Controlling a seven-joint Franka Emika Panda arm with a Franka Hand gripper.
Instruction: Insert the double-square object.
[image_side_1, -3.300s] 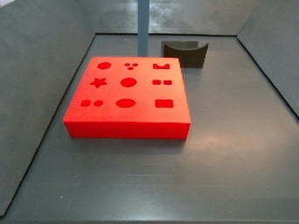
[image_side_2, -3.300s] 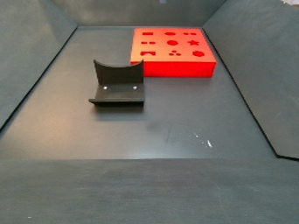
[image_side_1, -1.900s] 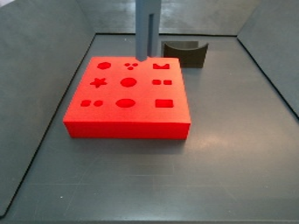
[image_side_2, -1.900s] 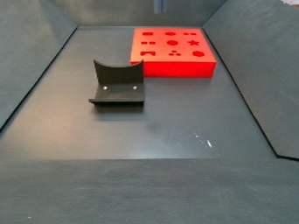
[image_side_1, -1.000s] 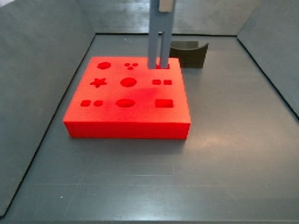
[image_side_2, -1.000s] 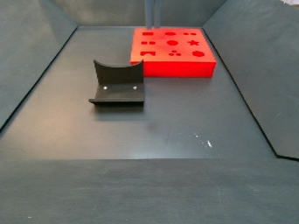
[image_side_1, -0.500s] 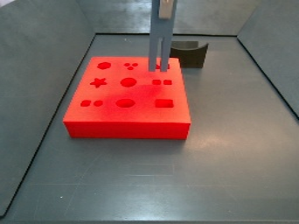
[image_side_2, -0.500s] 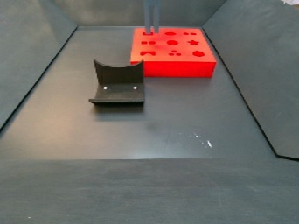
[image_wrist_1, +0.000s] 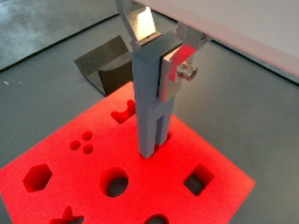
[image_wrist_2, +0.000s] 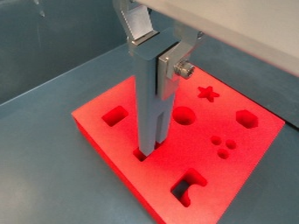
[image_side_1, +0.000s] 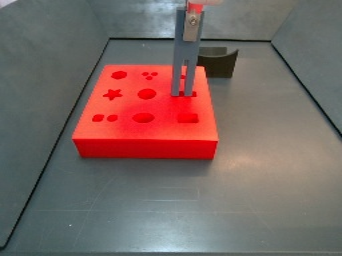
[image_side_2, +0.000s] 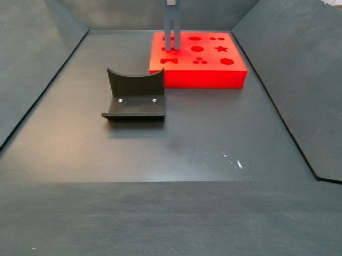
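Observation:
The double-square object (image_wrist_1: 149, 105) is a long grey-blue rod of two parallel bars and it stands upright. My gripper (image_wrist_1: 158, 44) is shut on its upper end, silver fingers (image_wrist_1: 179, 59) on either side; both wrist views show this (image_wrist_2: 156, 45). The rod's lower end meets the red board (image_wrist_1: 70, 171) at the double-square hole, near the board's edge (image_wrist_2: 251, 144). I cannot tell how deep it sits. In both side views the rod (image_side_1: 185, 60) (image_side_2: 171, 20) rises from the board (image_side_1: 140, 125), with a small red piece (image_side_1: 195, 12) at its top in one of them.
The dark fixture (image_side_2: 134, 97) with a curved notch stands on the grey floor beside the board (image_side_2: 214, 70), and also shows in a side view (image_side_1: 214, 60) and a wrist view (image_wrist_1: 105, 66). Grey walls enclose the floor.
The rod has moved across the board towards the fixture side and come down. Its lower end now stands at the double-square hole.

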